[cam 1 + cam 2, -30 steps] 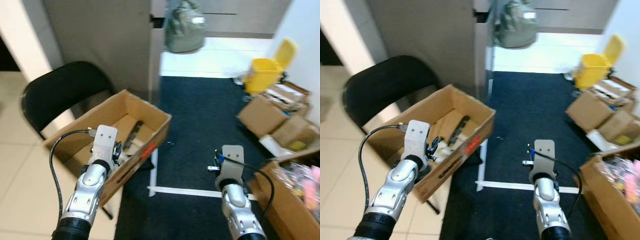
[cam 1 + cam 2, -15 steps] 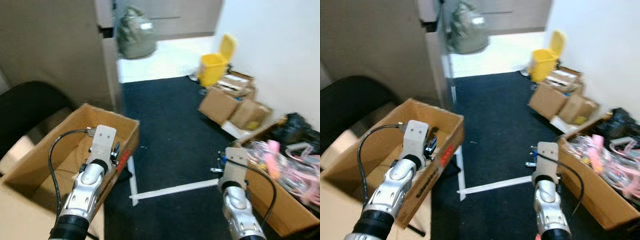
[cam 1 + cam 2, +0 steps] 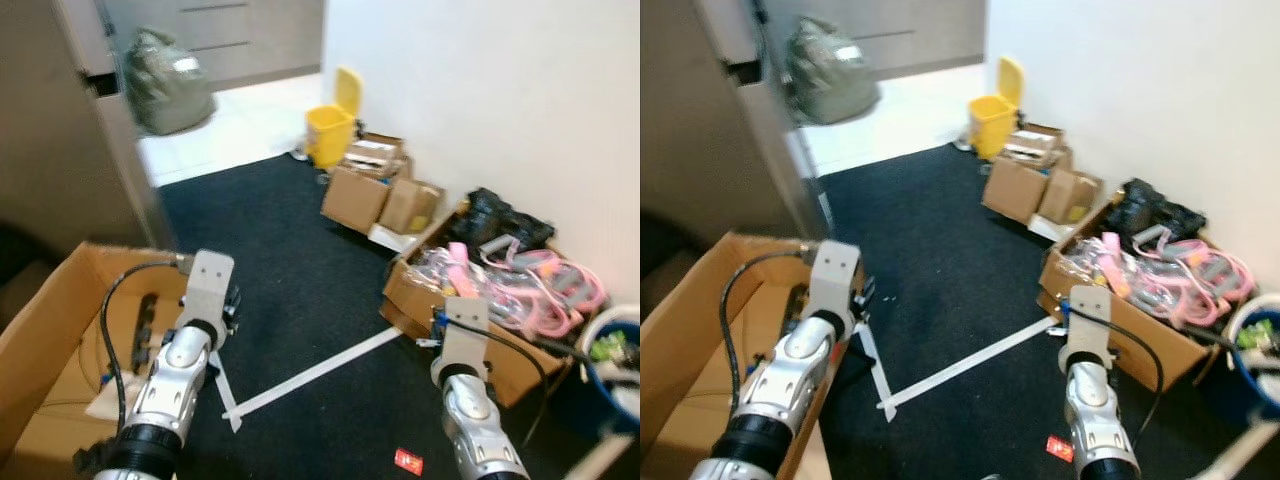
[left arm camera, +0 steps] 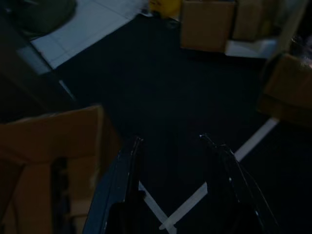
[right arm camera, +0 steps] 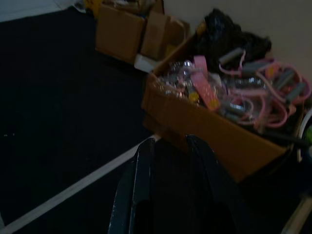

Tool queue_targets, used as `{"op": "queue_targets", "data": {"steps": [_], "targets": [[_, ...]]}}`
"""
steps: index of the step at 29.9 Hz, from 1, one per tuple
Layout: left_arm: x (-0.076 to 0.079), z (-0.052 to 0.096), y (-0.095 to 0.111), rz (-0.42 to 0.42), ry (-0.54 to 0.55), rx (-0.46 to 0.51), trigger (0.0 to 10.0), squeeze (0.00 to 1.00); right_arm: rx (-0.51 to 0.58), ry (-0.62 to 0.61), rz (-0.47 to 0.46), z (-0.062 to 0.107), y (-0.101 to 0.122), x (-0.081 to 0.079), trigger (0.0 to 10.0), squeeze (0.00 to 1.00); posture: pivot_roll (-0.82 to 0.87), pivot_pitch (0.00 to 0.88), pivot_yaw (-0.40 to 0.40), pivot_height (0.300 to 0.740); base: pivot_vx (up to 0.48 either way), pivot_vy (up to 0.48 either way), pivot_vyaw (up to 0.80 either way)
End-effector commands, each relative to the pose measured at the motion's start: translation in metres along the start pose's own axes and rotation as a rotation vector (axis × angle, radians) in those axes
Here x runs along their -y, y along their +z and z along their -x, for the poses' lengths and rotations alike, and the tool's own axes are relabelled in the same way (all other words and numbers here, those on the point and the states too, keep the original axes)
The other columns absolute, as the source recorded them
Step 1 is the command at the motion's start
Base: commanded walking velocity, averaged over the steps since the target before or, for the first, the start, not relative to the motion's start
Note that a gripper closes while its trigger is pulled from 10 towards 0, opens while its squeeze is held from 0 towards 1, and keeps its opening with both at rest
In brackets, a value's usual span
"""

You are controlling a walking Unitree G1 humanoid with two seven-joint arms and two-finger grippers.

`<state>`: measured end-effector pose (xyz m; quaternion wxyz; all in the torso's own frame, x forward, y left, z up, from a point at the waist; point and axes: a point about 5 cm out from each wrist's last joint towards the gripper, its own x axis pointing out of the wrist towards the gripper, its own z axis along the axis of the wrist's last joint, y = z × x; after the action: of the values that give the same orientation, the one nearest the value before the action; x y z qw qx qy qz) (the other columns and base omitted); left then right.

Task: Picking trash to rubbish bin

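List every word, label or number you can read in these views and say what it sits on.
No text here can be read.
Red wrapper on the black carpet: any print is too small and blurred.
Cardboard boxes by the yellow bin: pale labels on top, too blurred to read.

A cardboard box (image 3: pixel 478 330) holding pink hangers (image 3: pixel 545 275) is sitting against the white wall (image 3: pixel 480 90); white tape (image 3: pixel 320 368) is crossing the dark carpet (image 3: pixel 270 250).

open dark carpet (image 3: pixel 270 260) ahead, cardboard boxes (image 3: pixel 380 195) along right wall, open box (image 3: pixel 60 340) left
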<state>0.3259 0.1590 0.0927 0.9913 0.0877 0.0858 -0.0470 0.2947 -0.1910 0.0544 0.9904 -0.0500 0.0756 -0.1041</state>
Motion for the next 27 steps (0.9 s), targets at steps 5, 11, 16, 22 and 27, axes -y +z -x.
{"op": "queue_targets", "data": {"steps": [5,11,16,22,27], "targets": [[0.000,-0.001,-0.005,-0.001,0.019,-0.011,10.0,0.00,-0.004,0.036,0.046,0.002,-0.002,-0.004,10.0,0.00,-0.04,0.073,0.055,0.740,0.000,0.000,-0.80],[0.003,-0.002,-0.003,-0.018,0.025,0.010,10.0,0.00,-0.004,0.049,0.054,0.002,-0.003,-0.007,10.0,0.00,-0.04,0.060,0.051,0.740,0.000,0.000,-0.80],[0.002,-0.001,-0.007,-0.015,0.027,-0.008,10.0,0.00,-0.004,0.070,0.069,0.003,-0.004,-0.011,10.0,0.00,-0.04,0.054,0.053,0.740,0.000,0.000,-0.80],[0.000,0.000,-0.008,-0.017,0.041,-0.005,10.0,0.00,-0.007,0.079,0.071,0.004,-0.005,-0.013,10.0,0.00,-0.03,0.047,0.049,0.740,0.000,0.000,-0.80],[-0.001,0.000,-0.007,-0.013,0.047,0.003,10.0,0.00,-0.006,0.084,0.075,0.002,-0.004,-0.014,10.0,0.00,-0.03,0.044,0.046,0.740,0.000,0.000,-0.80]]}}
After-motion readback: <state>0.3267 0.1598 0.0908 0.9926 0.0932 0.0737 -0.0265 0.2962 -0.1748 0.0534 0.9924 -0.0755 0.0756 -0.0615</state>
